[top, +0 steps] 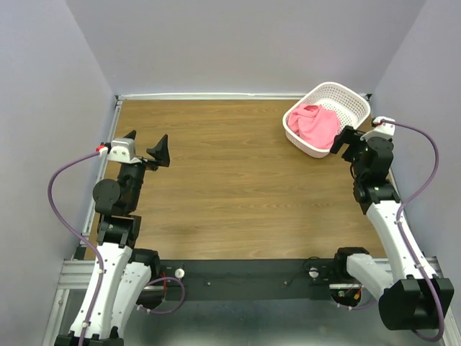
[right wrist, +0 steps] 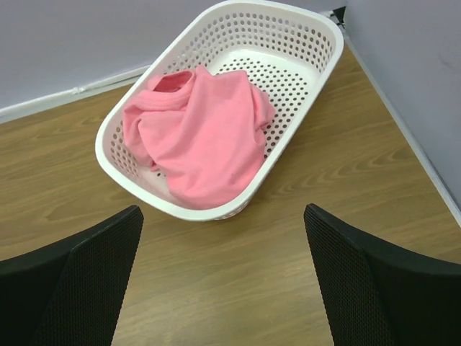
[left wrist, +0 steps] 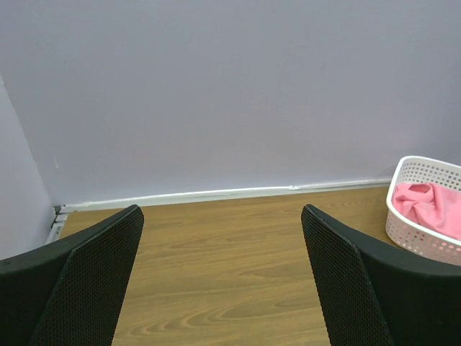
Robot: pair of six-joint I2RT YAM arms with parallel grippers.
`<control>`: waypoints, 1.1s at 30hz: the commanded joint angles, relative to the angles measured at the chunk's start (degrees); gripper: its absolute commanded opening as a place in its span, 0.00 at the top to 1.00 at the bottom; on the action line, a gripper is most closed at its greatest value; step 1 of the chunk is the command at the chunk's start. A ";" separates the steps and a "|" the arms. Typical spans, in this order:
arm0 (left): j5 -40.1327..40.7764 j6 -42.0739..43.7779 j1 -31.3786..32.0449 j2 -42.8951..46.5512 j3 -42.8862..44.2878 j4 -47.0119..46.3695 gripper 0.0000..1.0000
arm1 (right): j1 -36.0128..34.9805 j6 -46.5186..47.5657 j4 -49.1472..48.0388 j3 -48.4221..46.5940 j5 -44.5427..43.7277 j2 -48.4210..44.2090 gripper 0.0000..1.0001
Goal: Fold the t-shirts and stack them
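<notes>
The pink t-shirt lies crumpled inside the white perforated basket at the far right of the table. It shows in the right wrist view filling the near half of the basket, and at the right edge of the left wrist view. My right gripper is open and empty, held above the table just in front of the basket. My left gripper is open and empty at the far left, well away from the shirt.
Grey walls close the table on the left, back and right. The basket sits tilted against the back right corner. A white strip runs along the table's far edge.
</notes>
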State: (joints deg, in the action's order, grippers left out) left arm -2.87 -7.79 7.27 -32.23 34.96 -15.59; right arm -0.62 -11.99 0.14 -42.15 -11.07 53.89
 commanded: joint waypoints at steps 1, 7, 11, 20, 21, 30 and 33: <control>-3.10 0.06 0.20 -0.03 0.63 -0.75 0.02 | 0.36 1.42 1.00 -2.40 3.58 -0.10 0.00; -3.28 0.76 0.20 -0.38 0.81 -0.40 0.02 | 0.36 28.97 8.02 -10.99 38.42 5.77 0.00; -3.45 1.38 0.20 -1.43 0.99 -0.23 0.02 | 3.34 22.11 10.31 -18.56 30.65 19.20 0.00; -4.86 1.38 0.20 -1.96 1.16 -0.14 0.02 | 7.65 15.33 17.25 -44.14 31.74 48.91 0.00; -5.30 1.29 0.20 -2.05 1.16 -0.22 0.02 | 7.65 14.98 18.48 -46.94 31.38 51.38 0.00; -7.23 0.85 0.20 -2.66 1.34 -0.49 0.02 | 7.13 16.91 26.48 -72.44 27.41 77.58 0.00; -6.88 1.02 0.20 -2.93 1.16 -0.49 0.02 | 4.85 18.49 31.49 -75.97 32.76 80.76 0.49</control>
State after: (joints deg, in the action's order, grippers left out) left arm -8.47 -6.94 7.27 -35.00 34.98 -15.18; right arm 6.76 4.95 23.11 -114.13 17.69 131.52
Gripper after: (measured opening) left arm 0.984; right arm 0.884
